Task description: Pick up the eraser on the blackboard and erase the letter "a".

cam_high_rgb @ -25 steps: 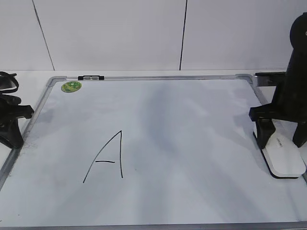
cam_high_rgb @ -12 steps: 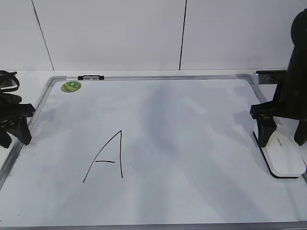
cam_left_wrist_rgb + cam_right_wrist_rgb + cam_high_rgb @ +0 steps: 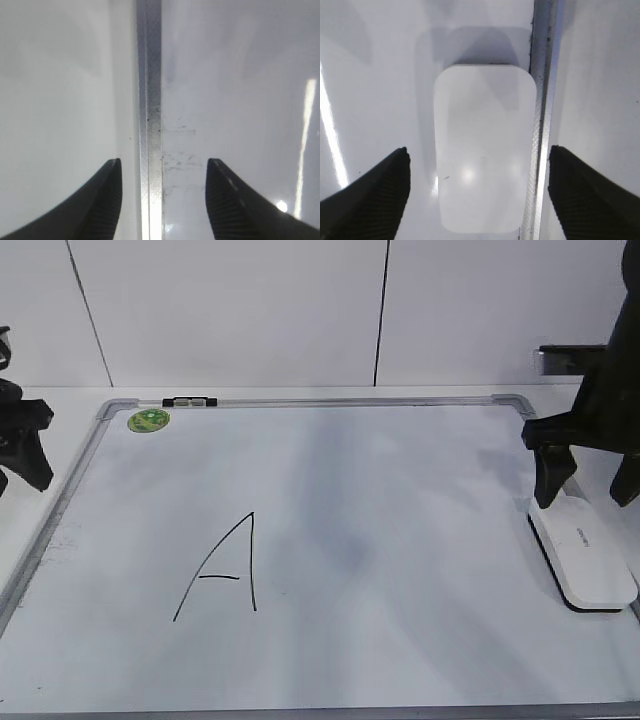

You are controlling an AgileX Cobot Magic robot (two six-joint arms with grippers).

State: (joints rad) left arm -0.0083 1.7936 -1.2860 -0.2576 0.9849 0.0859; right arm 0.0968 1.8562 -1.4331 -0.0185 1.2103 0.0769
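Observation:
The eraser (image 3: 590, 562), white and glossy, lies flat on the whiteboard (image 3: 400, 500) against its right frame. In the right wrist view it (image 3: 485, 110) sits beside the grey frame (image 3: 542, 100). My right gripper (image 3: 587, 502) is open and hangs above the eraser, its fingers (image 3: 479, 150) wide on either side and not touching it. My left gripper (image 3: 18, 480) is open and empty above the board's left frame (image 3: 149, 100), its fingers (image 3: 163, 161) straddling the frame. No lowercase letter "a" shows on the board.
A large capital "A" (image 3: 225, 570) is drawn on the left half of the board. A round green sticker (image 3: 148, 420) and a small black-and-white marker (image 3: 190, 401) sit at the top left. Faint smudges mark the board near the left frame (image 3: 175, 160). A white wall stands behind.
Both grippers have risen. The right gripper has lifted from around the eraser, which stays flat on the board. The left gripper has moved up and back from the left frame.

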